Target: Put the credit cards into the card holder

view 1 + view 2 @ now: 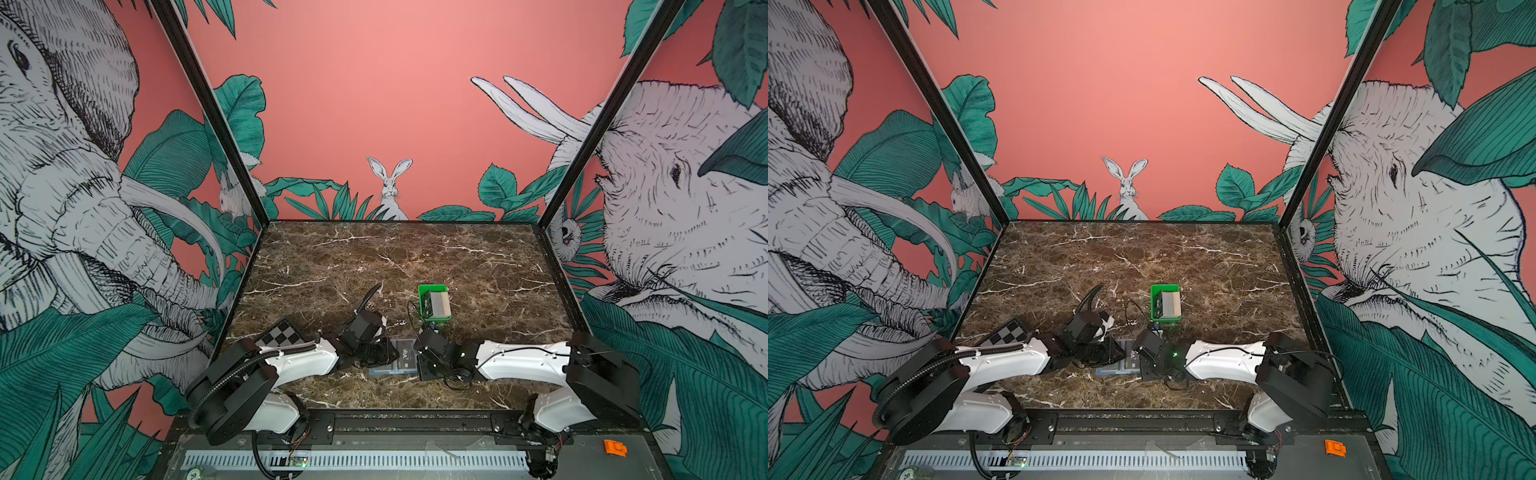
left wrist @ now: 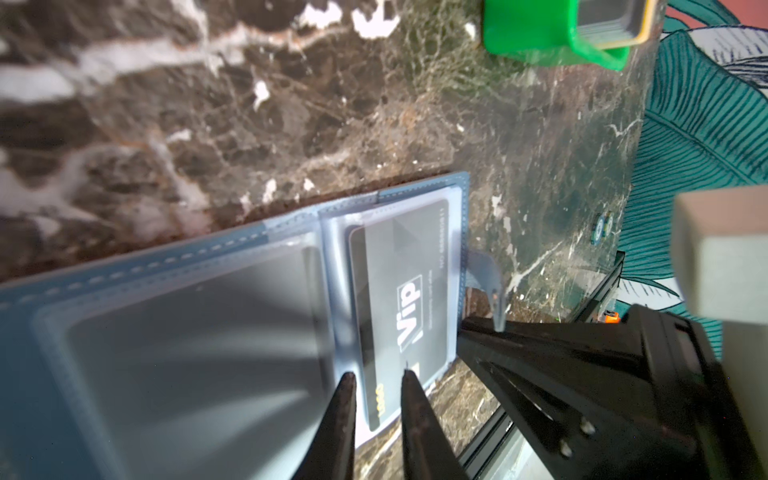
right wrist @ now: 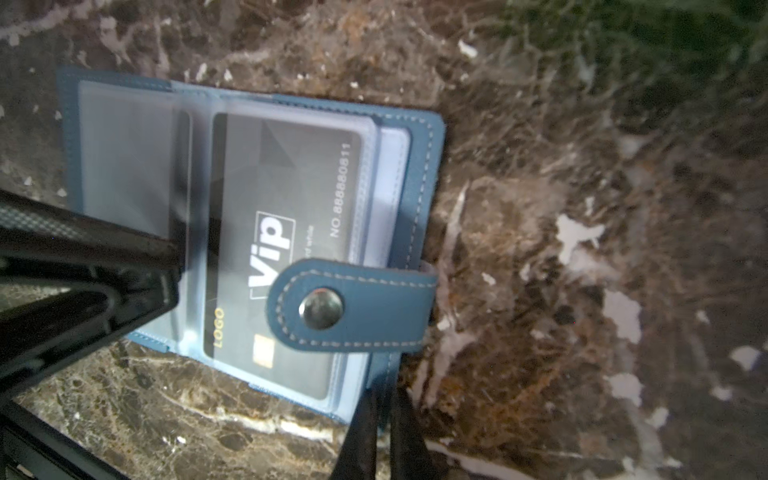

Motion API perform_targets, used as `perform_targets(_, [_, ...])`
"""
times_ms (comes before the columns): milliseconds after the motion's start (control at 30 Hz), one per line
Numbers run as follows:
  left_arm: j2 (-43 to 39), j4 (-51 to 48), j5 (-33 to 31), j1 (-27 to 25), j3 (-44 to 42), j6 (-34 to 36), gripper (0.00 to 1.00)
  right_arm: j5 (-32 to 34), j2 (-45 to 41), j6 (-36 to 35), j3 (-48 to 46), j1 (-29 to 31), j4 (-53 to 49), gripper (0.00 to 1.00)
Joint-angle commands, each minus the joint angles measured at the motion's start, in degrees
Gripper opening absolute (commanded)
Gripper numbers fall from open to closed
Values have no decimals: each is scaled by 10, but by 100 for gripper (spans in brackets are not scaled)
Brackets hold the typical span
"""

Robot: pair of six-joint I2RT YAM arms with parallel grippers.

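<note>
One VIP card (image 3: 282, 208) sits pocketed in the open holder (image 3: 415, 187). More cards (image 1: 439, 303) wait in the tray (image 1: 432, 287) beyond it. The right gripper (image 3: 380, 411) pinches the holder's edge, and the left gripper (image 2: 378, 380) straddles the card (grip unclear).

Both top views: bright, soft, even light; no hard shadows on walls. Frame posts (image 1: 210, 112) splay toward upper corners, wide-angle distortion. Marble table (image 1: 415, 257) sharp, faint sheen. Left wrist view: card holder (image 2: 166, 332) near lens, blurred, pale glare streaks across clear pocket. Right wrist view: VIP card (image 3: 282, 232) lettering readable through hazy plastic; surrounding marble soft, smeared.
</note>
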Motion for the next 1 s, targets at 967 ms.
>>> perform_targets(967, [15, -35, -62, -33, 24, 25, 13, 24, -56, 26, -45, 5, 94, 21])
